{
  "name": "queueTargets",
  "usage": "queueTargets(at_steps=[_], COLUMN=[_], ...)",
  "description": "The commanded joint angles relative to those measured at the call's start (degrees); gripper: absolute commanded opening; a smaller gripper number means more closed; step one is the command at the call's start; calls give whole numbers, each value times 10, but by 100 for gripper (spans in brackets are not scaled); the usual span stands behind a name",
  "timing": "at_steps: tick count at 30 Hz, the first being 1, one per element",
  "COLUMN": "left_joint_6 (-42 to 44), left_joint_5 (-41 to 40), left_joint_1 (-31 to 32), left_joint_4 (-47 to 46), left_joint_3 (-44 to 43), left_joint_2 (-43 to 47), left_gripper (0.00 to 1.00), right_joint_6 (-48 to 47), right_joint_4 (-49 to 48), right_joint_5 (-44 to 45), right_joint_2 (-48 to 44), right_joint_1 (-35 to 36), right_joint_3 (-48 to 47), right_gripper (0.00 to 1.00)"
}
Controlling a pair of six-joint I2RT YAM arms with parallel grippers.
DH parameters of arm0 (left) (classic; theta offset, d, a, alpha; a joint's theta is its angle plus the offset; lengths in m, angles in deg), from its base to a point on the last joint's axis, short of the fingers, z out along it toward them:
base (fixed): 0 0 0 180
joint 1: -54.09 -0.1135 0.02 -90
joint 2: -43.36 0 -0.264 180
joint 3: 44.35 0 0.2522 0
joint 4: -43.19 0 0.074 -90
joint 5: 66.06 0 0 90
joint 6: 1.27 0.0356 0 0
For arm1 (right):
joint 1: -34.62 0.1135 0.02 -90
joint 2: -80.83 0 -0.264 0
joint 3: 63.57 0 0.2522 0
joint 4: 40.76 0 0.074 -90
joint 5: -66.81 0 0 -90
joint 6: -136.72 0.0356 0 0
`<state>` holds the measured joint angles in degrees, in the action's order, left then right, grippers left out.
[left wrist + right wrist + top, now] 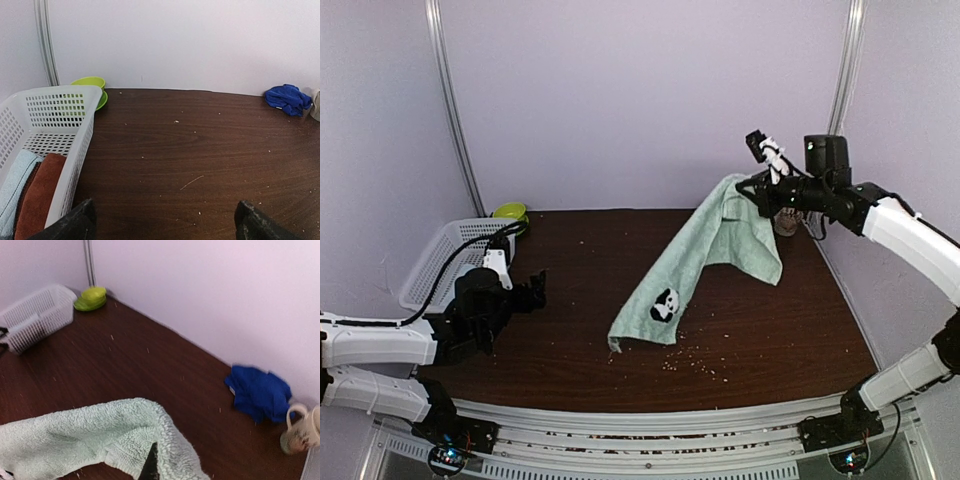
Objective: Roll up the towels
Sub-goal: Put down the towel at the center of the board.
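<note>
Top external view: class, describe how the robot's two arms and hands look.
Both arms have white tubular links and black joints. A black cable loops along the left arm, whose left hand is black. The right arm has a black right hand.

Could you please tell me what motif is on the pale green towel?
A black-and-white panda near the lower corner of the towel, clearest in the top external view.

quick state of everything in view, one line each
pale mint-green cloth towel: unrolled, hanging from right tool, lower end on table
right tool: shut on it
left tool: open, empty
royal blue cloth towel: crumpled, unrolled, by wall
white plastic mesh basket: holds folded cloths
white patterned mug: standing
</note>
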<state>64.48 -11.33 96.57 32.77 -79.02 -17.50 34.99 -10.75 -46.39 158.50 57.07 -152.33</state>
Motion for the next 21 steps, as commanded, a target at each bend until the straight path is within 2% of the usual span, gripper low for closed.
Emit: queueTargets(at_steps=[1, 7, 12, 17, 21], left_joint_6=[25, 58, 109, 196, 237], left_joint_5=[35, 126, 131, 81, 70], left_joint_1=[2, 7, 80, 205, 274], left_joint_4=[-29, -60, -44, 2, 61], left_joint_3=[-4, -14, -84, -193, -285], left_joint_2=[2, -34, -137, -261, -348], left_gripper=[98, 98, 98, 98, 98], right_joint_6=[-45, -40, -28, -29, -31], right_joint_4=[50, 85, 60, 33, 19], right_joint_5=[117, 221, 285, 370, 434], right_joint_2=[44, 86, 91, 110, 127], right_joint_1=[-18, -27, -27, -31, -39], right_joint_3=[89, 122, 144, 163, 165], right_gripper=[0, 0, 0, 26, 45])
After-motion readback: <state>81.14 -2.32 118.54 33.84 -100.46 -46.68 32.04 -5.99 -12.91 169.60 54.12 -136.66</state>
